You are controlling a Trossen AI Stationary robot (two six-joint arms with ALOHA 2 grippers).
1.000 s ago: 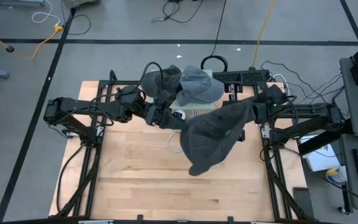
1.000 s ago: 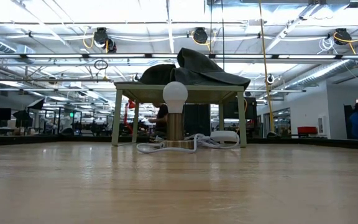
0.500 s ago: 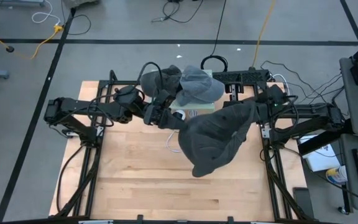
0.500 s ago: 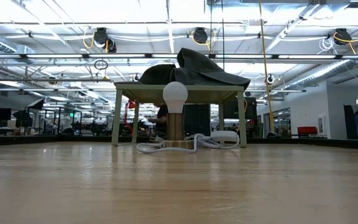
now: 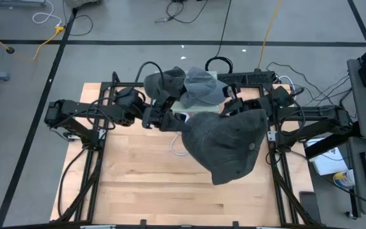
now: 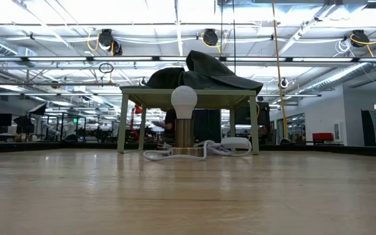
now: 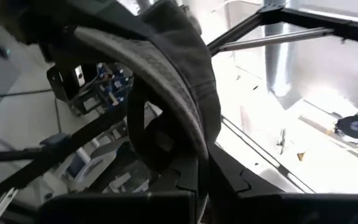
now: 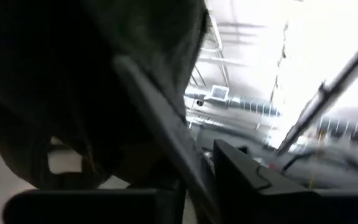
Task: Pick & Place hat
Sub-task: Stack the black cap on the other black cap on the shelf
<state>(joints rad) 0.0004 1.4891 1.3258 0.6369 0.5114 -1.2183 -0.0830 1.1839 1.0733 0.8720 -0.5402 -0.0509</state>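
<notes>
A dark grey hat hangs in the air over the wooden table, between my two grippers. My left gripper is shut on the hat's left side. My right gripper is at its far right side, with the rim running down between its fingers. The low view shows neither the grippers nor this hat. My left gripper pinches the hat's rim band between its two fingers, coming from the table's left and slanting upward. The hat is lifted clear and sags away from the fingers. My right gripper has the hat's rim between its fingers, lying against one finger. It comes from the table's right, slanting upward, and the crown hangs clear of the table.
A small pale table at the back middle carries two more hats, a light grey one and a dark one. A bulb lamp stands just in front of it, with a white cable. The near half of the wooden table is bare.
My left gripper has taken hold of the hat's rim. My right gripper has rolled about its own line. The hat, which hung narrow below the right gripper, has spread out wider, and its low end has swung toward the table's right edge.
</notes>
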